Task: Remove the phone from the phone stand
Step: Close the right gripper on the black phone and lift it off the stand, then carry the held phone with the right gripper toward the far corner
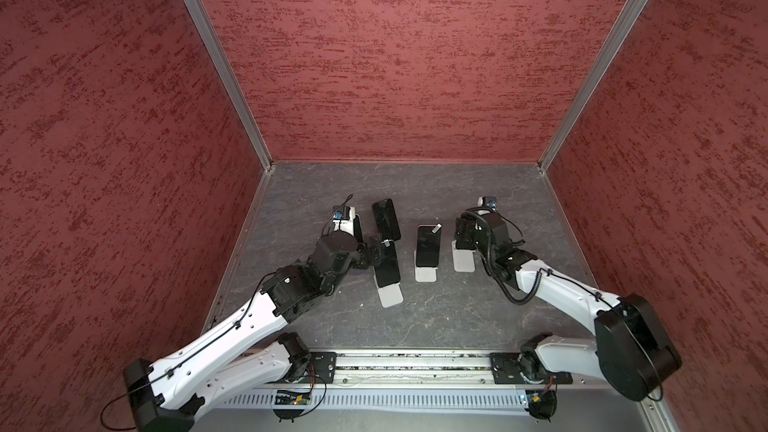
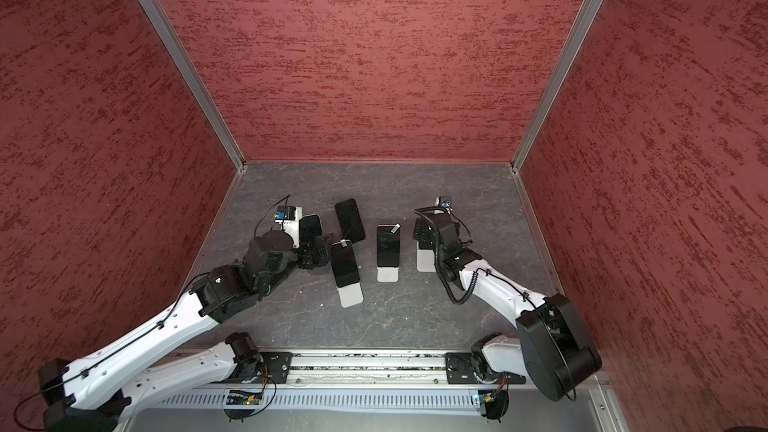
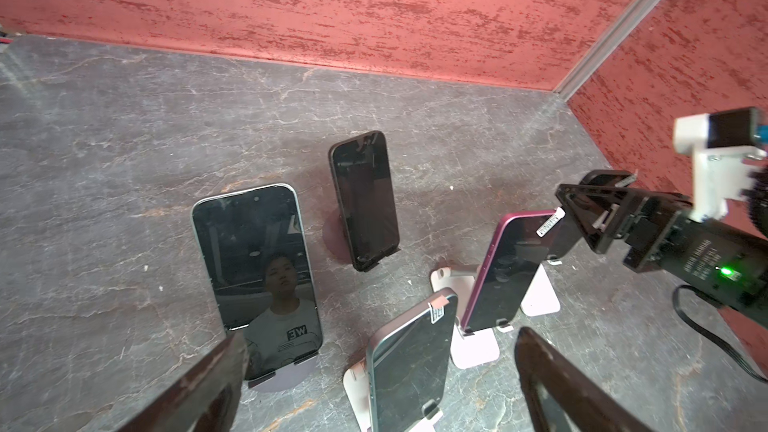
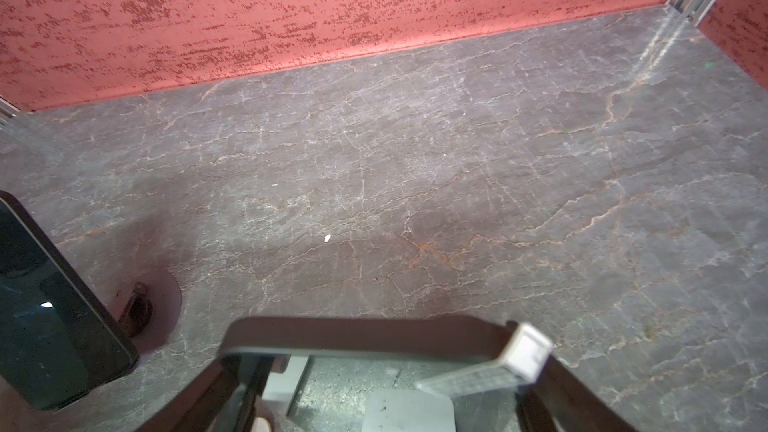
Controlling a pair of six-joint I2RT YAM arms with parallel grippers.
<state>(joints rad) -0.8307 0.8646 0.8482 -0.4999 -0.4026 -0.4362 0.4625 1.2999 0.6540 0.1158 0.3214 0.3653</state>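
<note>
On the right side of the table (image 1: 415, 317), the right gripper (image 4: 390, 357) is down over the phone (image 4: 365, 336) that leans on the outermost stand (image 1: 464, 261). The right wrist view shows its fingers (image 4: 208, 392) flanking the phone's top edge, one at each side and very close to it. Whether they already press on it or leave a sliver of space, I cannot tell. The phone sits in its stand, tilted back, with a white tag (image 4: 525, 351) at one top corner next to a finger.

The left gripper (image 3: 381, 335) has its fingers spread wide and holds nothing. It hovers beside the nearest of the other phones (image 1: 427, 247), which stand on their own stands towards the middle of the table.

The step in hand looks like taking hold of the phone, so the task is at its start, with the removal itself not yet done. The next move probably calls for a firm squeeze on both long edges. After that comes a lift along the phone's lean, up and a little away from the stand's front lip, so the bottom edge clears without dragging the light stand along. The tag under one finger may make that side slippery.
</note>
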